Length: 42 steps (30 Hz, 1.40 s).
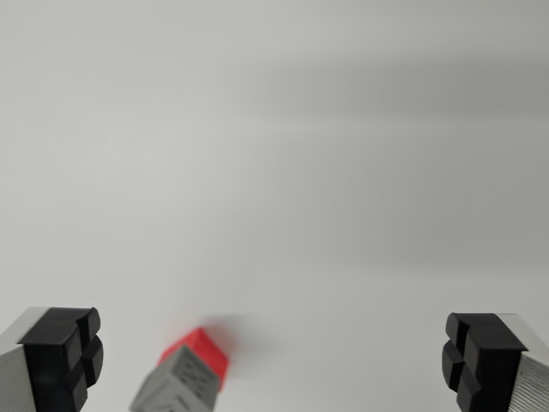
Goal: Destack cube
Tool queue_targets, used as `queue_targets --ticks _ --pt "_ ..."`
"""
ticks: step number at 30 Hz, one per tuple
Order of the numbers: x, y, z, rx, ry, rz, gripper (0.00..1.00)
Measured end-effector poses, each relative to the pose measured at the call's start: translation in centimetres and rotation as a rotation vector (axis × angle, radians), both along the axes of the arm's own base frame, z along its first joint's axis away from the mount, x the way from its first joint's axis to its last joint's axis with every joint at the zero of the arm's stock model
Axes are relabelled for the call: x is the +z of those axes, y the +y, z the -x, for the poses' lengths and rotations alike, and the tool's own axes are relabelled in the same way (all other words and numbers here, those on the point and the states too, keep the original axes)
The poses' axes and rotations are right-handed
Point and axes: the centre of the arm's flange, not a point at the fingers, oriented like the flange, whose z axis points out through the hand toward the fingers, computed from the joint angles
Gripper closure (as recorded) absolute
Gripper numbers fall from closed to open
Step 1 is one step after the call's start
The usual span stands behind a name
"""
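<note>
— Red under grey: is that the stack?

— Yes. The grey cube sits on the red cube, below and between my fingers, nearer the wrist view's left one. My gripper is spread wide, holding nothing, ready to straddle it.

— And around the stack?

— Bare, pale matte table; nothing else.

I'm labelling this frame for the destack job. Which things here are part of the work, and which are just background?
Part of the job:
- grey cube on top
- red cube beneath it
- gripper, open, fingers apart on either side

Just there:
- plain white surface; nothing else lies on it
</note>
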Motion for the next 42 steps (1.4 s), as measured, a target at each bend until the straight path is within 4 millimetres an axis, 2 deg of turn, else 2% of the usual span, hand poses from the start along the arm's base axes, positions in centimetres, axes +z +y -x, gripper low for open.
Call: queue_targets --ticks 22,42 --pt "-0.4 0.2 0.4 0.012 0.005 0.000 0.00" --pt "-2.1 1.6 3.2 0.101 0.012 0.001 0.00"
